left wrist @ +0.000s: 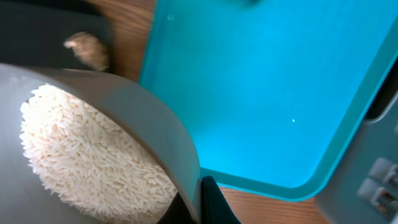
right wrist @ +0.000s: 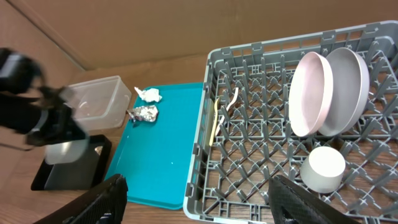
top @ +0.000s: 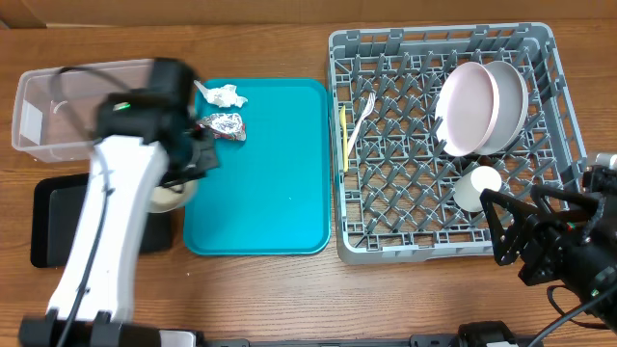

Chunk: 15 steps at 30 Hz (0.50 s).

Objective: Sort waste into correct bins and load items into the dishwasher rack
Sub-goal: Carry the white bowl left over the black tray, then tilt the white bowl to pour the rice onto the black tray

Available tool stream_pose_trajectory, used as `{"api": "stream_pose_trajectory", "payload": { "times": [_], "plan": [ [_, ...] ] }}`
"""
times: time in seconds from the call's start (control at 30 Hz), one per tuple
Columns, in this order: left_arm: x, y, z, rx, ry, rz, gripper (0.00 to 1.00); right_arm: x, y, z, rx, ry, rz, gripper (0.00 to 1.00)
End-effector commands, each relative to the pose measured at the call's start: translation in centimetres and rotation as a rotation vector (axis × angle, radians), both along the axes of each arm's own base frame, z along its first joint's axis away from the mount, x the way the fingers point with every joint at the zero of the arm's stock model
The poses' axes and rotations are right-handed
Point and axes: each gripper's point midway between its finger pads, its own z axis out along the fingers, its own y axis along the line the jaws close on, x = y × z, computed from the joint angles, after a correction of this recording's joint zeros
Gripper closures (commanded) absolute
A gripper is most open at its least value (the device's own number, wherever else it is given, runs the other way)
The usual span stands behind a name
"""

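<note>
- Left hand [left wrist: 198, 205] is pressed shut on the rim of the bowl [left wrist: 124, 106], with the wall pinched between its fingers.
- The bowl holds rice [left wrist: 87, 155]. It is held over the right end of the black tray [top: 53, 226], just beside the teal tray [top: 270, 183]. It is lifted, not resting.
- A brown lump [left wrist: 87, 50] lies on the black tray, near the bowl.
- The clear tub [top: 48, 116] is on the tabletop [top: 241, 39], behind the black tray.
- The paper scrap [top: 222, 94] and foil [top: 224, 125] are at the teal tray's back left corner, close together.
- The rack [top: 386, 193] is right of the teal tray.
- Two plates [top: 468, 108] stand on edge in the rack's back right, one overlapping the other.
- The cup [top: 477, 188] is in the rack in front of the plates.
- The spoon [top: 345, 135] and fork [top: 362, 116] are at the rack's left side, next to each other.
- Right hand [top: 494, 229] has its fingers spread and holds nothing. It hangs at the rack's front right corner, near the cup.
</note>
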Motion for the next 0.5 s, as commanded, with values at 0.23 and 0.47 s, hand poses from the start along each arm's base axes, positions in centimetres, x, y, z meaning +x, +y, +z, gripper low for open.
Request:
{"api": "stream_pose_trajectory", "payload": {
  "times": [0.23,0.47],
  "plan": [
    [-1.0,7.4,1.7,-0.514,-0.305,0.072,0.96,0.0,-0.1,0.1,-0.002,-0.009,-0.007,0.24],
    [-2.3,12.8,-4.6,-0.681,-0.471,0.242,0.96,0.0,-0.1,0.2,-0.001,-0.011,-0.007,0.24]
  ]
}}
